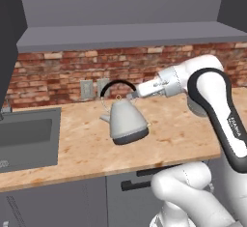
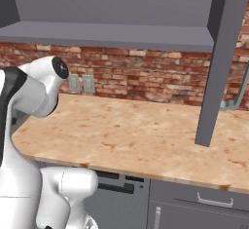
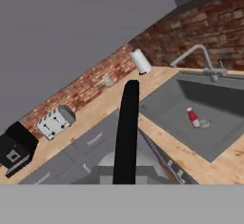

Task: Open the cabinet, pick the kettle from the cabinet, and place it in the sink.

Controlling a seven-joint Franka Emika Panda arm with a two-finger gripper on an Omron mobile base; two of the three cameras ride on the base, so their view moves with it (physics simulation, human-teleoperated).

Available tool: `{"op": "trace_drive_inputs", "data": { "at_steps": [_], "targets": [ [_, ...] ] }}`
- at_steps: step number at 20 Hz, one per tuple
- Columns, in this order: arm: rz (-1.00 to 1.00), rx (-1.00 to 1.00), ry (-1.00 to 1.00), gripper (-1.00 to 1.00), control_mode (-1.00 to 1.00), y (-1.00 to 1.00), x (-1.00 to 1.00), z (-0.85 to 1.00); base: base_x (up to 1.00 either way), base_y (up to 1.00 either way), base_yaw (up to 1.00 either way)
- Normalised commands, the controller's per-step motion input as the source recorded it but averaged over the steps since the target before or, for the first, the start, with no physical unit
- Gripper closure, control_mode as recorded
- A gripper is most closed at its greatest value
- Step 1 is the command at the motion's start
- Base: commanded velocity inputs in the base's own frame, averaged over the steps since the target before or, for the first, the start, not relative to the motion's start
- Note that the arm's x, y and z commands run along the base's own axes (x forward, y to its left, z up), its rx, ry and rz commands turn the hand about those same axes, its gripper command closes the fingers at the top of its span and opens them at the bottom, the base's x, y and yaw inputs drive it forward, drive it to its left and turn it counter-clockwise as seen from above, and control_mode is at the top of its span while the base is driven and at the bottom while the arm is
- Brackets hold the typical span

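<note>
Left base view: jaws clamp kettle (image 1: 126, 120) handle above counter (image 1: 183, 139); readable writing on the arm: FRANKA.

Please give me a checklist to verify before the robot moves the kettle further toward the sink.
1. Grip on the handle: ok. The gripper is shut on the black arched handle of the kettle.
2. Kettle out of the cabinet: ok. It hangs over the wooden counter, slightly tilted.
3. Direction to the sink: ok. The sink lies to the left of the kettle in the left base view.
4. Basin free: not ok. A small red and white bottle lies in it.
5. Faucet clearance: cannot tell.
6. Open cabinet door away from the path: not ok. It hangs on the same side as the sink.
</note>
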Motion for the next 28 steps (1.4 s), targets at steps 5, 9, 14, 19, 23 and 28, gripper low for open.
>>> {"op": "trace_drive_inputs", "data": {
  "at_steps": [5,9,14,19,23,28],
  "targets": [
    [0.14,-0.06,-0.18,1.00,-1.00,0.07,0.05,-0.39,0.00,0.00,0.00],
    [0.08,0.00,-0.32,1.00,-1.00,0.03,0.13,-0.25,0.00,0.00,0.00],
    [0.00,0.00,-0.32,1.00,-1.00,0.03,0.18,-0.15,0.00,0.00,0.00],
    [0.00,0.01,-0.17,1.00,-1.00,0.00,0.09,-0.18,0.00,0.00,0.00],
    [0.00,0.04,-0.03,1.00,-1.00,0.00,0.15,-0.25,0.00,0.00,0.00],
    [0.02,0.10,-0.01,1.00,-1.00,0.04,0.17,-0.20,0.00,0.00,0.00]
  ]
}}
